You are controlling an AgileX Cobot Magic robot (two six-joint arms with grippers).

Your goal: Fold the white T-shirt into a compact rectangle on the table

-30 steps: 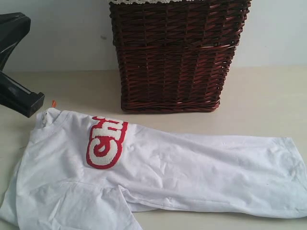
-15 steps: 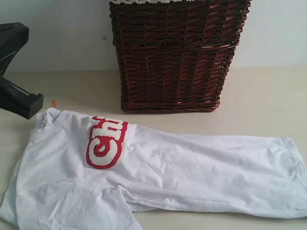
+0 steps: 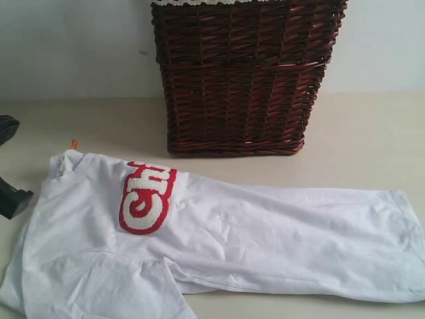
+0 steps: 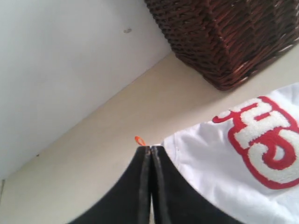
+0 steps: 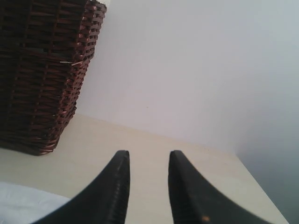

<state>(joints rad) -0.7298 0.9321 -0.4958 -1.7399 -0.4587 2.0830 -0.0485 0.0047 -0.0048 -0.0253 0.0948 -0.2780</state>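
The white T-shirt [image 3: 252, 239] lies spread across the table [image 3: 372, 133], folded lengthwise, with red-outlined lettering [image 3: 147, 197] near the collar and a small orange tag [image 3: 74, 143] beside it. My left gripper [image 3: 10, 197] sits at the far left edge, just off the shirt's shoulder. In the left wrist view the left gripper [image 4: 150, 148] is shut, nothing visible between its fingers, its tips toward the orange tag [image 4: 139, 140] and the T-shirt [image 4: 224, 172]. The right gripper [image 5: 148, 156] is open and empty above bare table, with a corner of the T-shirt [image 5: 23, 205] beside it.
A dark brown wicker basket [image 3: 242, 73] stands behind the shirt against the white wall, its pale lace liner [image 3: 199, 2] showing at the rim. Bare table lies to the basket's left and right. The basket [image 5: 42, 70] also shows in the right wrist view.
The left arm has dropped and drawn back toward the left edge of the exterior view, still well above the table near the shirt's shoulder. The shirt has not moved.
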